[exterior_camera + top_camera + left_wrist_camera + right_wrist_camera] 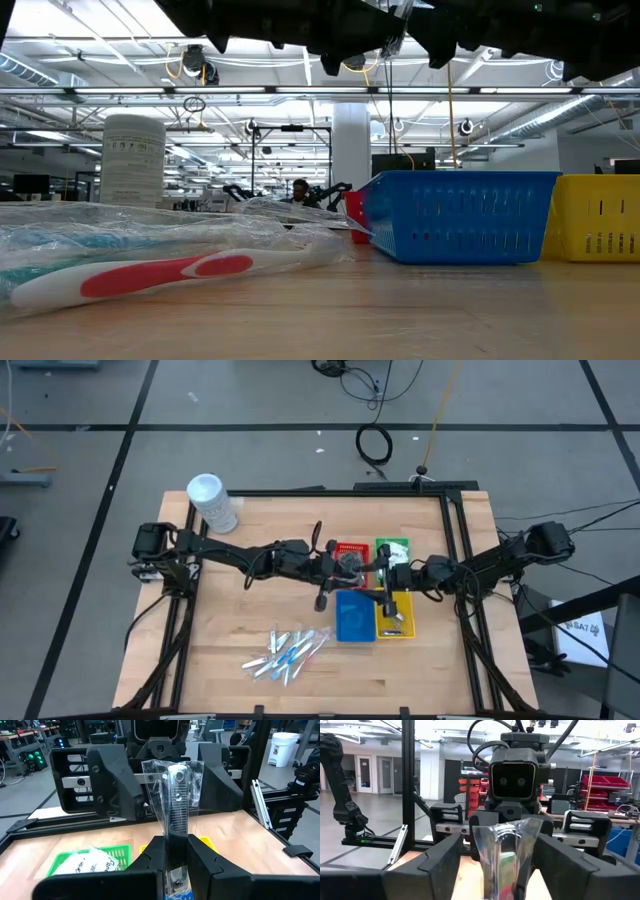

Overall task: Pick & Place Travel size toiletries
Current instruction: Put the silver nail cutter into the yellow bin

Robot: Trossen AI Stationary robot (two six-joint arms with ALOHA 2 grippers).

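Above the trays, in the middle of the table, my left gripper [345, 568] is shut on a slim clear-wrapped stick [177, 795]. The stick juts out level toward the table's right. My right gripper [385, 572] faces it, open. Its two fingers [112, 787] stand on either side of the stick's free end [507, 845], and I cannot tell whether they touch the wrapper. Several more wrapped sticks [285, 655] lie in a loose pile near the table's front edge. White packets [90, 862] lie in the green tray [392, 548]. My left gripper pinches the stick's near end [176, 835] between its two fingers, clear wrapper and all. The fingers come level from the table's left and lie along the stick. It sticks straight out past the fingertips, lifted clear above the trays.
Red [350, 548], blue [355, 618] and yellow [396, 618] trays sit beside the green one at centre right. A tall white tub [212, 502] stands at the far left corner. A black frame [460, 560] runs along the table's edges. Bare wood lies at the near left.
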